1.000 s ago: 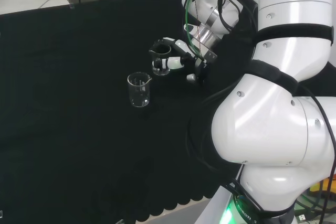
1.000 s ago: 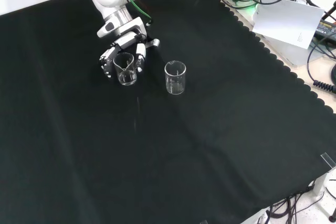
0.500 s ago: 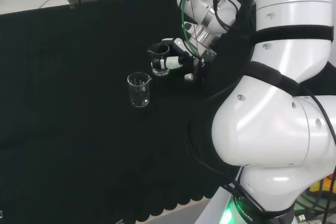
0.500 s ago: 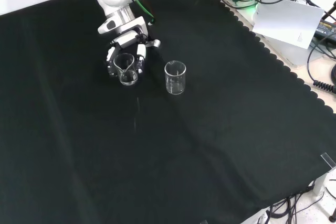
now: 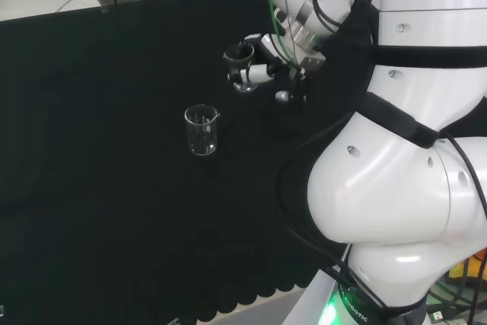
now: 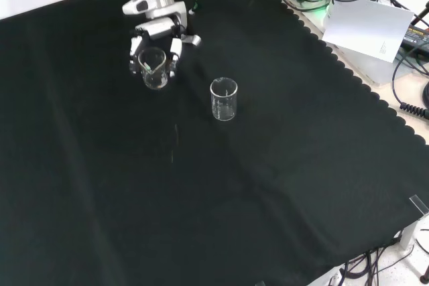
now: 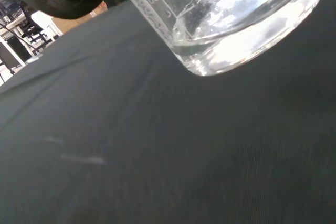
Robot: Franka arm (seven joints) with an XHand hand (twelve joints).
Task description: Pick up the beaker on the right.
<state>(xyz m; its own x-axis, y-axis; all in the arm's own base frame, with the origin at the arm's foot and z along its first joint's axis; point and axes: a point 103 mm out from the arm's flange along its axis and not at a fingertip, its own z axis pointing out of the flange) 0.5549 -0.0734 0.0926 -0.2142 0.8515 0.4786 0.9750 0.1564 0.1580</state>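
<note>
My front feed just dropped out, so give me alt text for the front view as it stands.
The hand, near the view's top, has its fingers curled round a clear beaker above the black cloth. A second clear beaker stands upright on the cloth to its right, apart from it.

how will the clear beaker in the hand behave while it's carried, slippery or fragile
Probably slippery: the held beaker is smooth clear ware, and the hand has fingers curled round its wall. Likely fragile if dropped, as its base hangs above the cloth. It looks empty, so probably light.
</note>
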